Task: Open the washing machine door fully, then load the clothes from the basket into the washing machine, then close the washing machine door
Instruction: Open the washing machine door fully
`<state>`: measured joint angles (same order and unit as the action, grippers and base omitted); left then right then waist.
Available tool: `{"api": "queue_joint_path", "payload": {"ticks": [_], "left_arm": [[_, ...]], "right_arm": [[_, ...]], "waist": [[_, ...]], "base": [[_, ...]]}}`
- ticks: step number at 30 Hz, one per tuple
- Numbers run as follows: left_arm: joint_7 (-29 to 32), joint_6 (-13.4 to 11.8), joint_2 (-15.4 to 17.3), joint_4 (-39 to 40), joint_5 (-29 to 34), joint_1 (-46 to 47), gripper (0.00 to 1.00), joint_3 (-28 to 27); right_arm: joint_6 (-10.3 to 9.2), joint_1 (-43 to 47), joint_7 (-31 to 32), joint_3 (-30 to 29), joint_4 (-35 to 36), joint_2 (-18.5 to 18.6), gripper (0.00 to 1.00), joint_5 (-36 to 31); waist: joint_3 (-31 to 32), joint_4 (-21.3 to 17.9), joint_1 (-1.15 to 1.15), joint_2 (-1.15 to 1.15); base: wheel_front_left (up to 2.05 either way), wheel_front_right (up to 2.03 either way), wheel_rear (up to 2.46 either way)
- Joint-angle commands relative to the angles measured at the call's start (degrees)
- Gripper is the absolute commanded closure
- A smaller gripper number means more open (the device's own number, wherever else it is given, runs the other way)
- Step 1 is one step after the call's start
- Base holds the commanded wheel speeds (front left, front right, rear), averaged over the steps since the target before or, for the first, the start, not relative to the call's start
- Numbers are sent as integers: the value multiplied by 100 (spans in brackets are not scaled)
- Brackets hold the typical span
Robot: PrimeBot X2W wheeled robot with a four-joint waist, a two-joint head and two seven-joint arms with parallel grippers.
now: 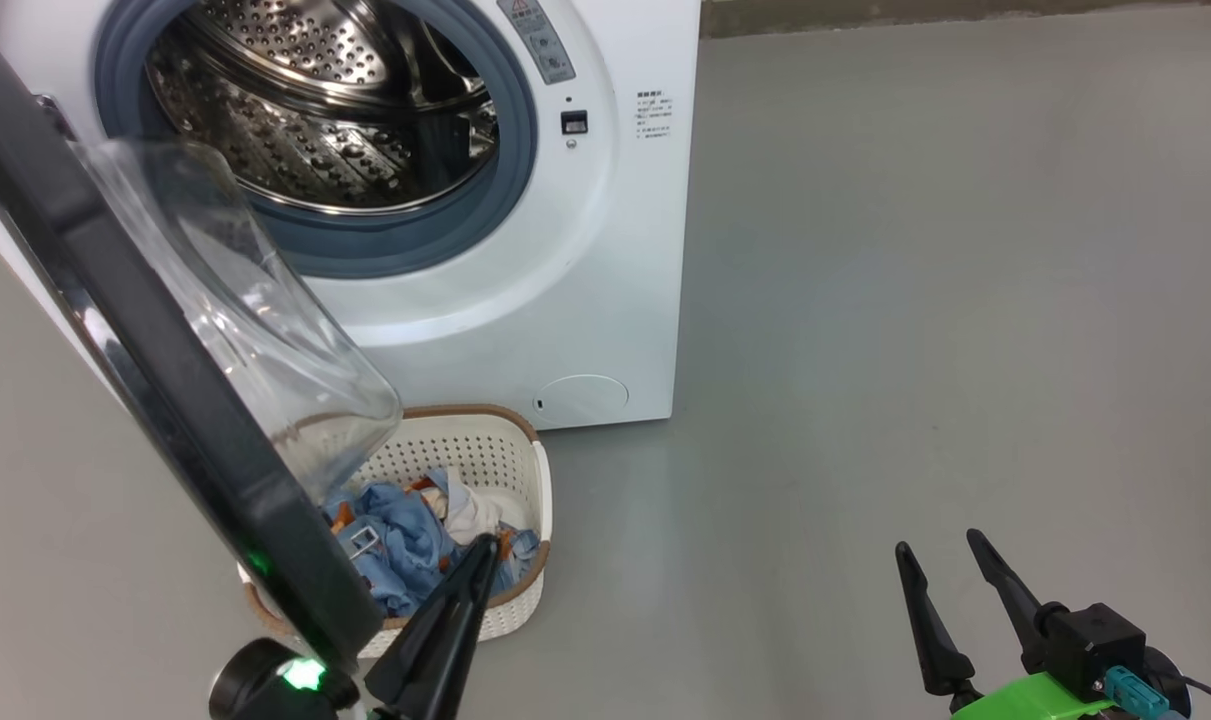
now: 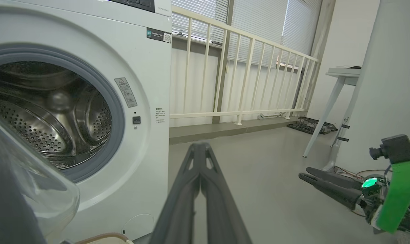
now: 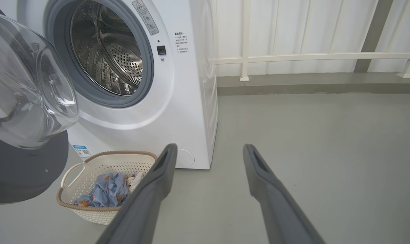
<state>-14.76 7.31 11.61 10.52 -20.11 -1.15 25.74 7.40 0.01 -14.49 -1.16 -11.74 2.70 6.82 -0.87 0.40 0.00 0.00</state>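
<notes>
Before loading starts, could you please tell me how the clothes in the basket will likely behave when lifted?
The clothes lie crumpled in soft folds, so they will probably hang floppy and trail. Blue and white pieces overlap, so one pinch may lift both. The small bundle looks light; the perforated basket might shift if fabric snags.

Soft, bright, even light filling room, shadows lying faint on floor (image 1: 915,300). Highlights glinting off drum (image 1: 315,110), reflections smearing across washing machine door (image 3: 25,84) glass. Railing (image 2: 245,67) bowing toward wide-angle edge in left wrist view. Left gripper (image 2: 199,145) blurring close against lens.
</notes>
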Motion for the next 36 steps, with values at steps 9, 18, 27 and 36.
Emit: {"api": "queue_joint_path", "payload": {"ticks": [9, 18, 27, 36], "left_arm": [[-24, 18, -9, -753, -215, 188, 100, -544], [-24, 18, -39, -1250, -467, 326, 100, -1010], [-24, 18, -24, -1322, -507, 482, 100, -1121], [-24, 18, -60, -1348, -495, 556, 100, -1258]], "right_arm": [[9, -250, -51, 133, 163, 18, 0, 26], [9, -321, -51, 131, 161, 18, 0, 88], [9, -423, -51, 190, 129, 18, 0, 145], [9, -455, -51, 240, 108, 18, 0, 223]], "waist": [[-179, -49, 0, 0], [-301, -19, 0, 0], [-406, 50, 0, 0], [-437, 74, 0, 0]], "base": [[0, 0, 0], [0, 0, 0], [0, 0, 0], [0, 0, 0]]}}
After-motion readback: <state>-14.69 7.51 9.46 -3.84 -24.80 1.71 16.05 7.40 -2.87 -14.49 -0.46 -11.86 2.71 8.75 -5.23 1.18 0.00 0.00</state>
